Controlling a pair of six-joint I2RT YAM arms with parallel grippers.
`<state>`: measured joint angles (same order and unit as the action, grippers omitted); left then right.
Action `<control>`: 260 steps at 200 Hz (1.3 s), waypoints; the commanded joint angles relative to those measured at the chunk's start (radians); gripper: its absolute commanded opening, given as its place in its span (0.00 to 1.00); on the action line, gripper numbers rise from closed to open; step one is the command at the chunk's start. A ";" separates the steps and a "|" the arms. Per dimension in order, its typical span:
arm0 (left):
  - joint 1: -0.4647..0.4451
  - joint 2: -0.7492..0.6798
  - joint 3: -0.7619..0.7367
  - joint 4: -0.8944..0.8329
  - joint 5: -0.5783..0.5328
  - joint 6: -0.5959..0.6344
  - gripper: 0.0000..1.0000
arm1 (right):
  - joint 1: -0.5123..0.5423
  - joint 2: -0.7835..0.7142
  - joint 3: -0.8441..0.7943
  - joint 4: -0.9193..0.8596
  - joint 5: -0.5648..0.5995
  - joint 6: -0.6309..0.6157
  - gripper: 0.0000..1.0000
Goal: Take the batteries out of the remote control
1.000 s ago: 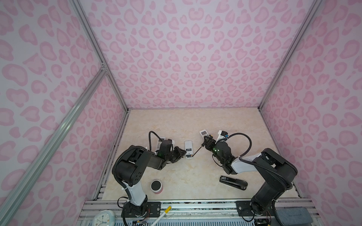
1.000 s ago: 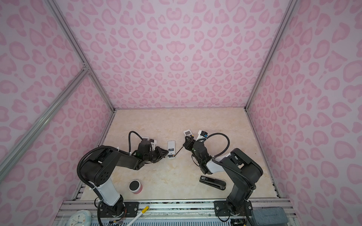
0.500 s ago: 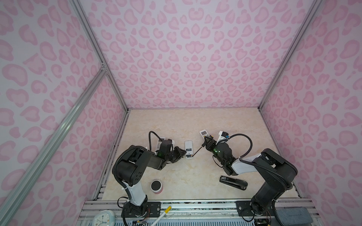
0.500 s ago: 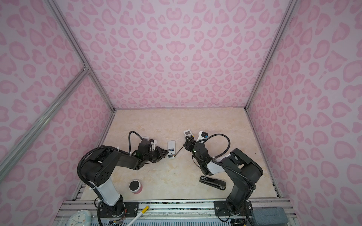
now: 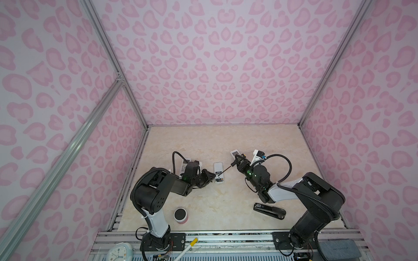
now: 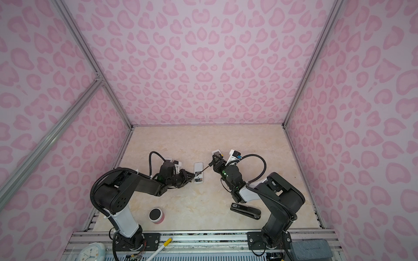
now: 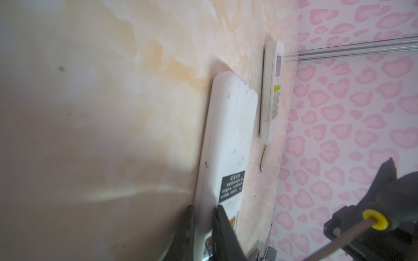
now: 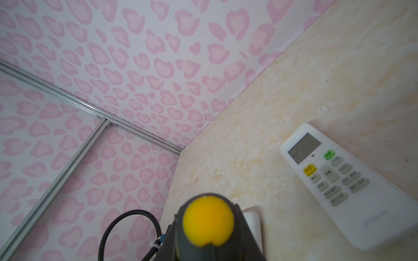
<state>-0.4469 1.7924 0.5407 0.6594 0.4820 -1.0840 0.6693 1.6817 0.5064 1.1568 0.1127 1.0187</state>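
A white remote control (image 5: 219, 172) (image 6: 199, 172) lies button side down at the middle of the table. My left gripper (image 5: 209, 177) (image 6: 189, 177) (image 7: 203, 226) is shut on its near end, one jaw beside a long edge and the other over its back. My right gripper (image 5: 237, 161) (image 6: 214, 161) (image 8: 208, 237) is shut on a black-handled screwdriver (image 8: 208, 220) with a yellow end cap. The screwdriver's thin shaft (image 5: 225, 170) (image 7: 339, 239) slants down to the remote's back (image 7: 226, 140), near its black label. The batteries are hidden.
A second white remote (image 5: 234, 153) (image 8: 334, 178) lies face up just behind my right gripper. A third one (image 5: 184, 163) lies by the left wrist. Towards the front are a black stapler (image 5: 269, 210) and a pink cup (image 5: 180, 215). Pink walls enclose three sides.
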 commanded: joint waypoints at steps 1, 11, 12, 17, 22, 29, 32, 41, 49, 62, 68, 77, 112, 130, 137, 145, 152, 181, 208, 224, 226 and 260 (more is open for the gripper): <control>-0.006 0.007 -0.008 -0.238 -0.014 0.011 0.18 | 0.001 -0.011 -0.006 0.004 0.014 -0.016 0.00; -0.006 0.001 -0.007 -0.244 -0.015 0.016 0.19 | 0.001 -0.027 0.006 -0.047 0.013 -0.035 0.00; -0.005 0.000 -0.007 -0.244 -0.015 0.016 0.19 | 0.001 -0.031 0.006 -0.055 0.012 -0.038 0.00; -0.004 -0.004 -0.005 -0.247 -0.014 0.018 0.19 | 0.001 -0.043 0.014 -0.096 0.013 -0.056 0.00; -0.004 -0.010 -0.004 -0.250 -0.013 0.021 0.19 | 0.003 -0.058 0.027 -0.143 0.013 -0.077 0.00; -0.003 -0.020 -0.002 -0.256 -0.016 0.026 0.20 | 0.003 -0.079 0.046 -0.216 0.014 -0.112 0.00; -0.003 -0.025 -0.001 -0.261 -0.017 0.029 0.21 | 0.005 -0.089 0.056 -0.253 0.014 -0.125 0.00; -0.002 -0.040 0.004 -0.272 -0.019 0.041 0.22 | 0.008 -0.112 0.087 -0.355 0.019 -0.180 0.00; 0.002 -0.052 0.005 -0.280 -0.017 0.046 0.25 | 0.009 -0.128 0.116 -0.435 0.021 -0.219 0.00; 0.006 -0.069 0.013 -0.287 -0.013 0.061 0.28 | 0.012 -0.141 0.149 -0.502 0.018 -0.283 0.00; 0.008 -0.074 0.019 -0.294 -0.009 0.070 0.29 | 0.014 -0.147 0.159 -0.516 0.016 -0.311 0.00; 0.010 -0.084 0.026 -0.301 -0.002 0.082 0.31 | 0.017 -0.149 0.180 -0.536 0.003 -0.352 0.00; 0.019 -0.162 0.024 -0.367 -0.017 0.146 0.33 | 0.018 -0.107 0.328 -0.707 -0.087 -0.520 0.00; 0.015 -0.206 0.000 -0.391 -0.021 0.172 0.28 | 0.019 -0.079 0.380 -0.742 -0.128 -0.575 0.00; 0.008 -0.218 -0.010 -0.391 -0.018 0.178 0.26 | 0.018 -0.068 0.396 -0.746 -0.144 -0.593 0.00; -0.005 -0.229 -0.018 -0.392 -0.010 0.189 0.24 | 0.019 -0.055 0.409 -0.748 -0.168 -0.609 0.00; -0.019 -0.233 -0.021 -0.392 -0.005 0.195 0.23 | 0.019 -0.041 0.424 -0.753 -0.184 -0.624 0.00; -0.078 -0.233 -0.023 -0.373 -0.001 0.191 0.20 | 0.024 0.004 0.470 -0.763 -0.240 -0.646 0.00; -0.092 -0.213 -0.019 -0.358 -0.008 0.181 0.19 | 0.038 0.026 0.491 -0.768 -0.264 -0.656 0.00; -0.096 -0.198 -0.020 -0.346 -0.002 0.177 0.19 | 0.044 0.033 0.495 -0.761 -0.283 -0.666 0.00; -0.097 -0.196 -0.021 -0.345 -0.002 0.176 0.19 | 0.045 0.034 0.494 -0.761 -0.284 -0.667 0.00; -0.099 -0.161 -0.017 -0.324 0.004 0.167 0.18 | 0.049 0.041 0.491 -0.754 -0.304 -0.691 0.00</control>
<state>-0.5446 1.6089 0.5194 0.3248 0.4915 -0.9157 0.7166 1.7142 0.9974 0.3908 -0.1623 0.3569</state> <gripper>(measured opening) 0.186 0.236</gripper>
